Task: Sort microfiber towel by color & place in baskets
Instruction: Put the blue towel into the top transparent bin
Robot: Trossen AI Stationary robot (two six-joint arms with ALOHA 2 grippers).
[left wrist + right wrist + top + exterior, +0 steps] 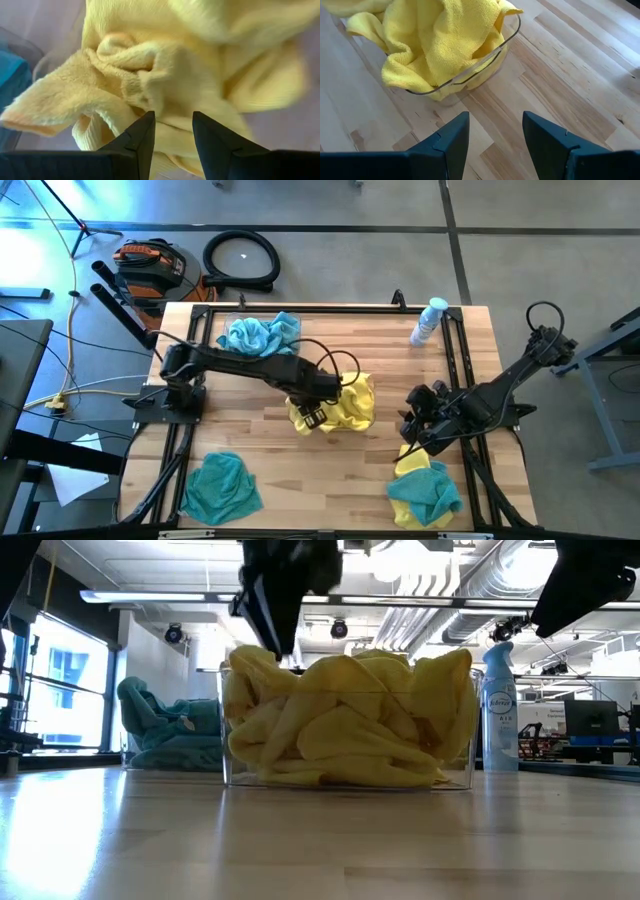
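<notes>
A clear basket in the middle of the table is heaped with yellow towels. My left gripper hangs open just above that heap, pointing down, with nothing between its fingers. A second clear basket at the far left holds teal towels. A loose teal towel lies at the near left. A yellow and teal heap lies at the near right. My right gripper is open over bare wood, between that heap and the yellow basket.
A pale blue spray bottle is at the table's far right. Dark rails run along the table's sides. Bare wood lies between the two near heaps.
</notes>
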